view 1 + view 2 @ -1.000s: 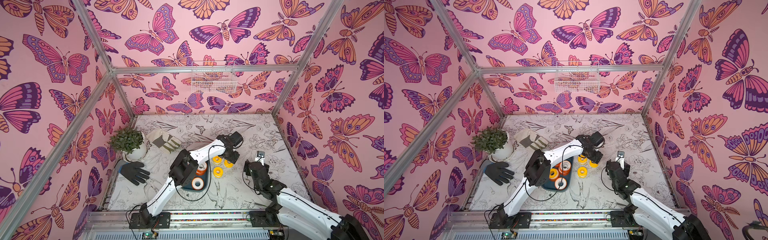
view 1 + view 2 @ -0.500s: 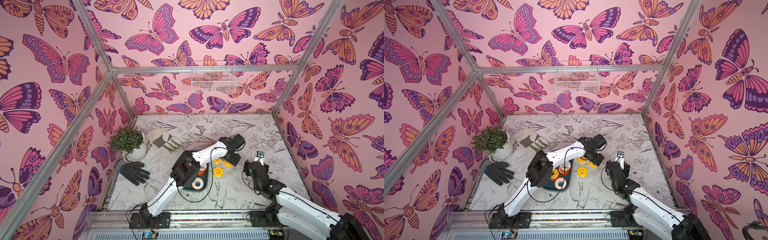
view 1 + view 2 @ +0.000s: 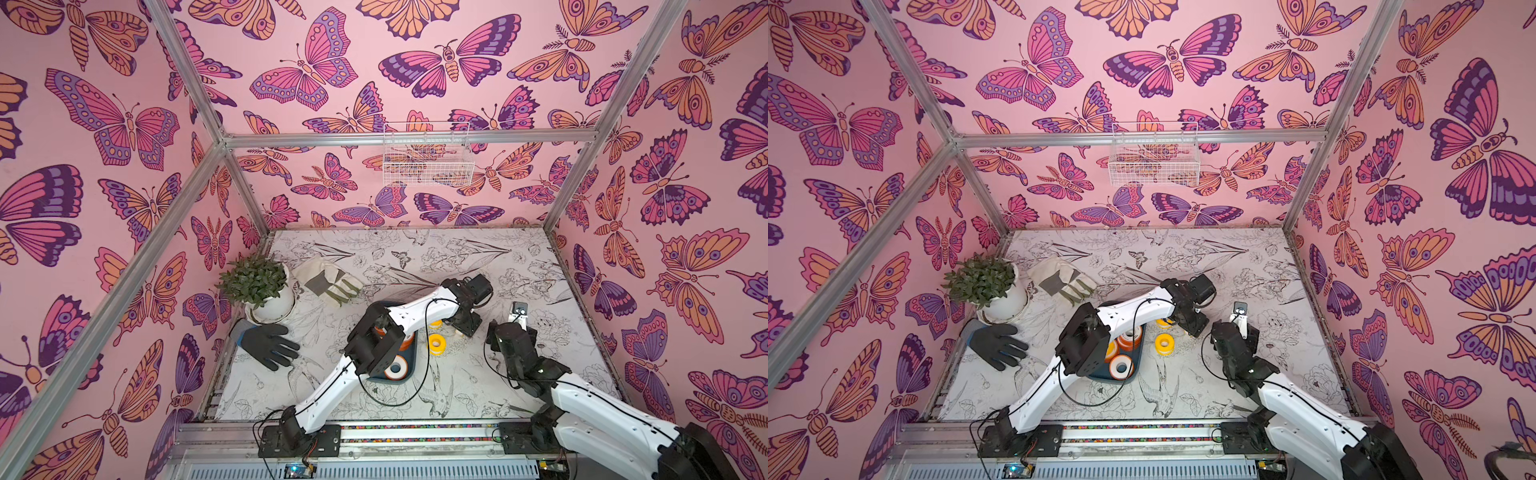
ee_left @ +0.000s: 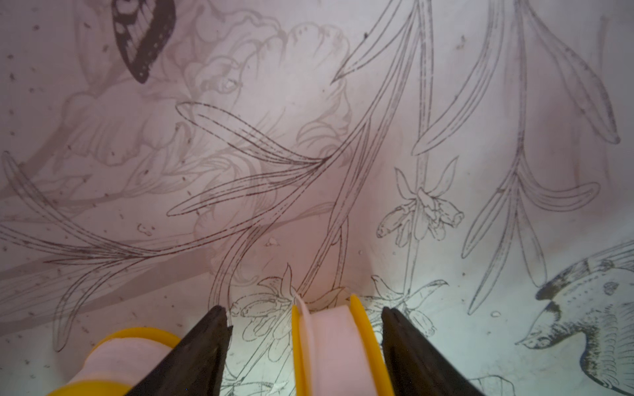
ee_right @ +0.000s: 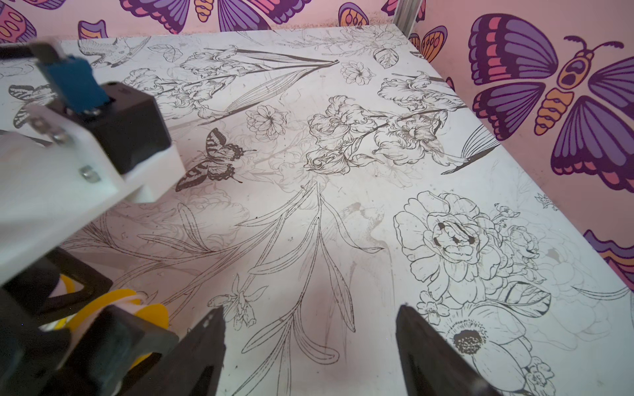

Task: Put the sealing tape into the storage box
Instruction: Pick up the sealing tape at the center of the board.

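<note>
1. The left hand (image 4: 303, 319) is held low over the floral-printed white worktop (image 3: 415, 266). Its two black fingers are spread on either side of a small yellow plastic tape spool (image 4: 338, 346) wound with white tape. Nothing is pinched.
2. That spool is standing on its edge. A narrow gap is seen at one finger and a wider gap at the other.
3. A second yellow spool (image 4: 130, 353) sits just beside the outer face of the wider-set finger. A third yellow spool (image 3: 436, 341) lies flat, near the shallow dark teal rectangular plastic storage box (image 3: 412, 362) but outside it.
4. Orange spools with white faces (image 3: 1120, 365) are lying in the box, partly hidden under the left arm.
5. The right hand (image 5: 308, 310) is spread and empty above bare worktop.
6. Risk: uneven closure. The nearer finger is likely to touch first, so the upright spool could be pushed, rolled or tipped out of the hand.
7. Risk: the second spool could be knocked away if the hand is shifted sideways to centre.
8. Risk: a white tape end appears lifted at one flange and could be snagged and unwound.
9. Risk: the box looks crowded, so a spool released onto the orange ones could roll over the low rim.
</note>
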Controlling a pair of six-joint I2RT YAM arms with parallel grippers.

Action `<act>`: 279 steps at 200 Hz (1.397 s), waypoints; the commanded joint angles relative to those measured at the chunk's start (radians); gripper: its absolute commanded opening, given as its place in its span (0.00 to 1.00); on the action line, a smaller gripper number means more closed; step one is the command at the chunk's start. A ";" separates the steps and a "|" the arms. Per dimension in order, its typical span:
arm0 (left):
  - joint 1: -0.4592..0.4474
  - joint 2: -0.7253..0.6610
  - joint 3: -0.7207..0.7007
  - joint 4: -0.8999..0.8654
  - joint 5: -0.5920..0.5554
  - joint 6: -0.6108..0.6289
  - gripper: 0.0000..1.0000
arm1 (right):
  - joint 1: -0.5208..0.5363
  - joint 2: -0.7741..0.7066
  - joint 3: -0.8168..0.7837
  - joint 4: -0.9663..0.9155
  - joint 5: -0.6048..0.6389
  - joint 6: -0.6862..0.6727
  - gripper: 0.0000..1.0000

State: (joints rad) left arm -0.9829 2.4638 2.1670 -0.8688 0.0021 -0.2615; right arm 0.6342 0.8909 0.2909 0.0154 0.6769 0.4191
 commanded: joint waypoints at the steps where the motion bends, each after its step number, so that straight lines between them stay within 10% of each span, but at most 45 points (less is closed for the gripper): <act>1: -0.002 -0.005 -0.005 -0.027 -0.016 0.016 0.74 | -0.008 0.005 0.033 0.001 0.016 0.010 0.82; 117: -0.045 -0.141 -0.154 -0.057 -0.066 -0.035 0.51 | -0.009 0.014 0.037 0.001 0.015 0.010 0.82; 177: -0.060 -0.182 -0.167 -0.066 -0.076 -0.033 0.21 | -0.008 0.020 0.039 0.000 0.016 0.009 0.82; 279: -0.045 -0.520 -0.360 -0.082 -0.151 -0.072 0.19 | -0.007 0.031 0.044 0.002 0.015 0.008 0.82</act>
State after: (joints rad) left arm -1.0409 2.0663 1.8835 -0.9199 -0.1112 -0.3050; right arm 0.6342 0.9134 0.3000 0.0158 0.6765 0.4191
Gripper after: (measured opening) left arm 0.281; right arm 0.818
